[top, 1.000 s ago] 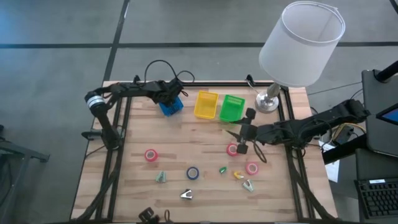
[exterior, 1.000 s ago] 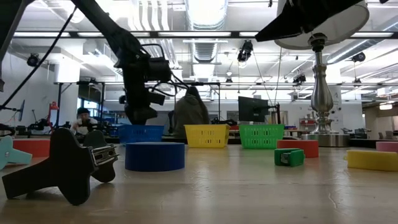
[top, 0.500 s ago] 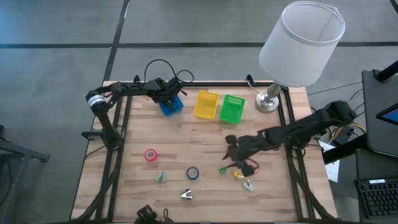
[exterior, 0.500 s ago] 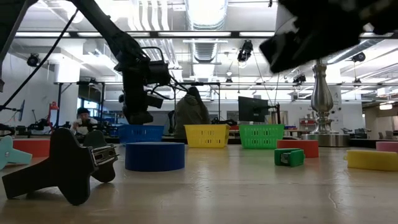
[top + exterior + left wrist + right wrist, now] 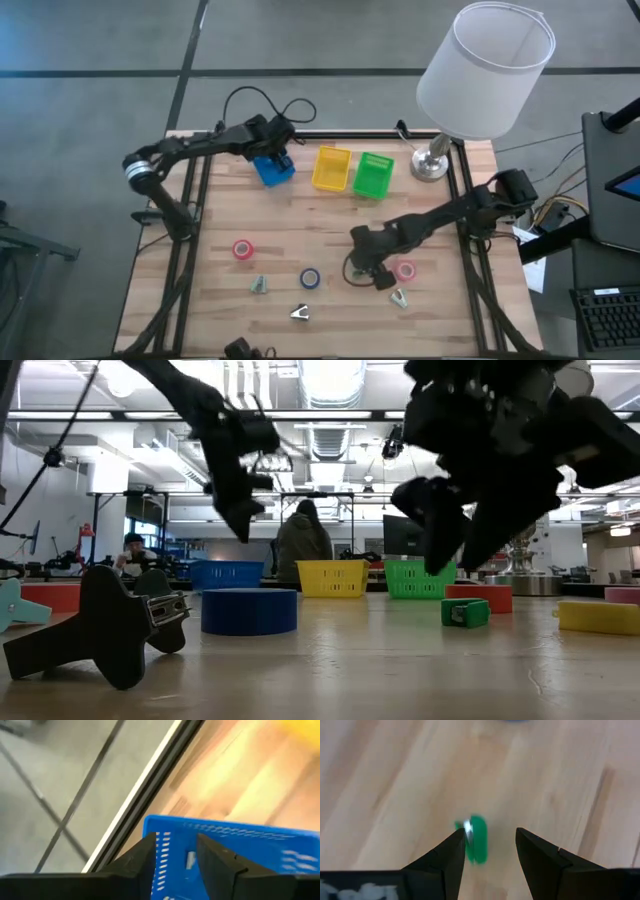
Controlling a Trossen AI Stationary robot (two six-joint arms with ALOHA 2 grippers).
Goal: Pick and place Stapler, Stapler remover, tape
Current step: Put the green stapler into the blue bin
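Right gripper [image 5: 487, 845] hovers open-jawed over a small green stapler [image 5: 476, 839] near a tape roll [image 5: 405, 270]; it should centre before closing, while the left gripper [image 5: 175, 857], open and empty, hangs above the blue bin [image 5: 280, 847].

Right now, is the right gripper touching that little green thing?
Apart. The right wrist view shows the small green object between the open right gripper fingers, bare wood either side.

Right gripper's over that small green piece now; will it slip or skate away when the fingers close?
Likely light: the green piece is tiny beside the open right gripper. It lies loose on smooth wood table, so an off-centre finger could probably skate it sideways.
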